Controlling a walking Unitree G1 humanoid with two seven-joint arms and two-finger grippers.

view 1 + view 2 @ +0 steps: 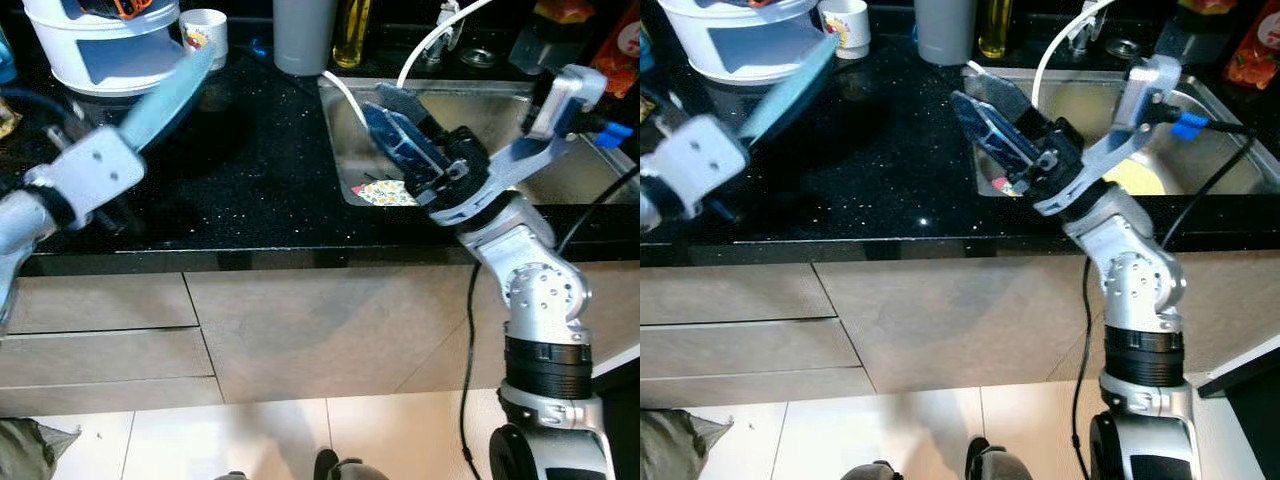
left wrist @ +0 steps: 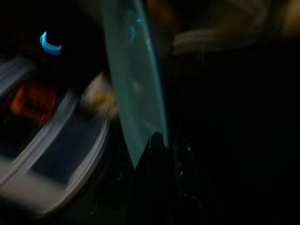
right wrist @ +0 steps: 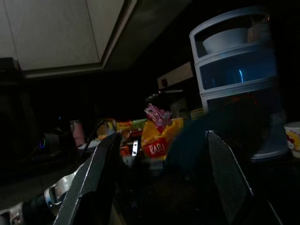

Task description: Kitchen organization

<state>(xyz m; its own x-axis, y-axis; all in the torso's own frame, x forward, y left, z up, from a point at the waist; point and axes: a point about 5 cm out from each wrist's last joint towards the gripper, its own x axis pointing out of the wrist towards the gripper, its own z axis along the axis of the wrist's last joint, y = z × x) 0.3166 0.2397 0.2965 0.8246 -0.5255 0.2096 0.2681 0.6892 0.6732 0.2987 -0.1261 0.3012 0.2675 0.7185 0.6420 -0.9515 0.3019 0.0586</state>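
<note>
My left gripper (image 1: 135, 135) is shut on a pale teal plate (image 1: 172, 85), held edge-on above the black counter (image 1: 250, 150). The plate's far end reaches the white tiered rack (image 1: 100, 55) at the back left. In the left wrist view the teal plate (image 2: 133, 93) rises from a dark finger (image 2: 154, 150), blurred. My right gripper (image 1: 380, 105) is open and hangs over the left end of the steel sink (image 1: 480, 105), with nothing between its fingers (image 3: 93, 178). A colourful patterned item (image 1: 385, 193) lies in the sink under it.
A white cup (image 1: 205, 35), a grey canister (image 1: 303, 35) and an oil bottle (image 1: 352, 30) stand along the back of the counter. A white hose (image 1: 430, 40) arcs over the sink. Beige cabinet drawers (image 1: 100, 340) front the counter below.
</note>
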